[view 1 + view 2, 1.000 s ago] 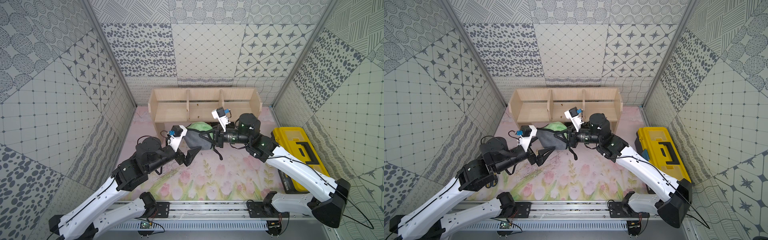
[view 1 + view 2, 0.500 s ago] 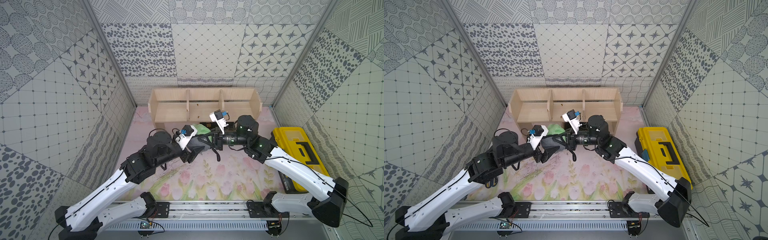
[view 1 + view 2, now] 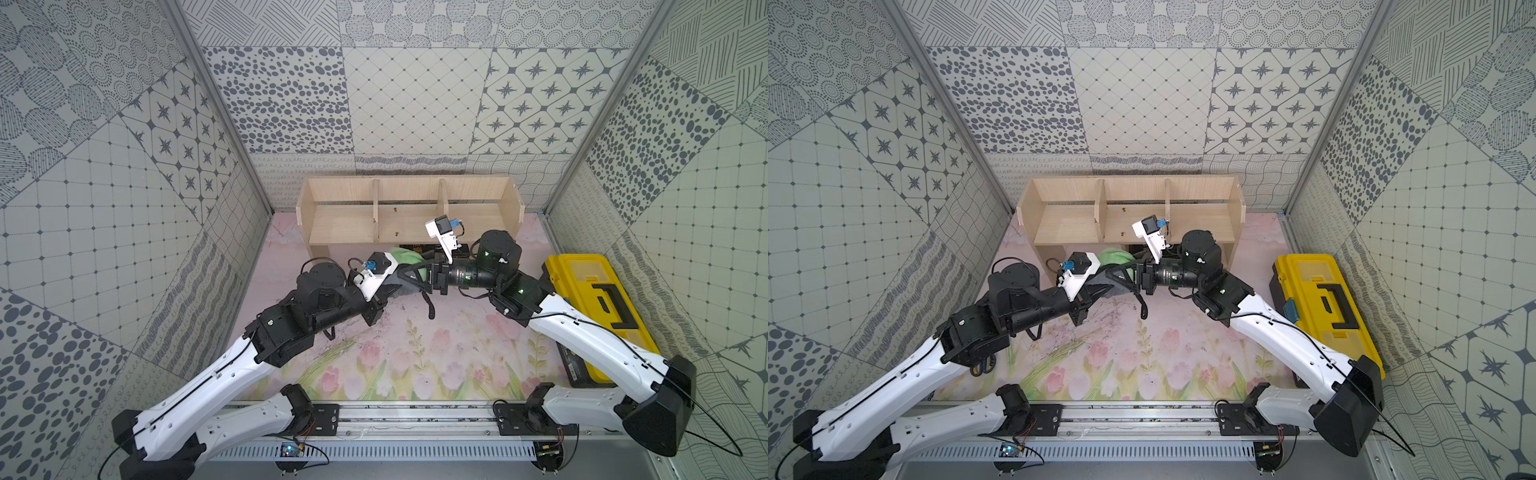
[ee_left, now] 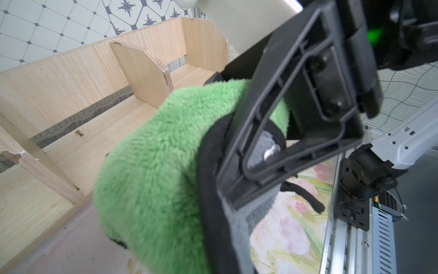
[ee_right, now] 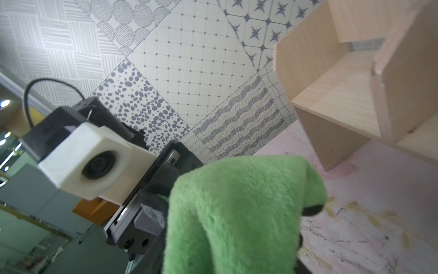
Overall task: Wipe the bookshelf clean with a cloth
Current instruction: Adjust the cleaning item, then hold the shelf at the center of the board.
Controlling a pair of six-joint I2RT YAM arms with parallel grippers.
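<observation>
The fingers of my left gripper (image 3: 388, 289) are clenched on the cloth (image 3: 409, 259), and in both top views its dark grey side sits at their tips while the green side bulges just past them. Facing them, the right gripper (image 3: 409, 274) has its fingers spread, with the cloth's other end lying between them rather than pinched. A dark strap (image 3: 428, 307) dangles just under the right fingers. I cannot tell whether it belongs to the cloth. The bookshelf (image 3: 407, 191) stands just beyond both sets of fingertips, apart from them, and the cloth hangs in front of its middle compartment. The yellow toolbox (image 3: 590, 282) is well away from the fingers, out past the right arm. In a top view the same meeting shows over the floral mat (image 3: 1142, 357): left gripper (image 3: 1100, 289), cloth (image 3: 1115, 255), right gripper (image 3: 1119, 276).

Left wrist view: green pile fills the space ahead of my left fingers — the cloth (image 4: 154, 166) — and one of the right fingers (image 4: 234, 180) lies against its dark edging. The bookshelf (image 4: 59, 78) is behind it.

Right wrist view: the cloth (image 5: 232, 213) covers the right fingers' place, so I cannot see them there. The left gripper's dark body sits right against the cloth's far side. The bookshelf (image 5: 331, 95) stands off to one side, clear of the cloth.
</observation>
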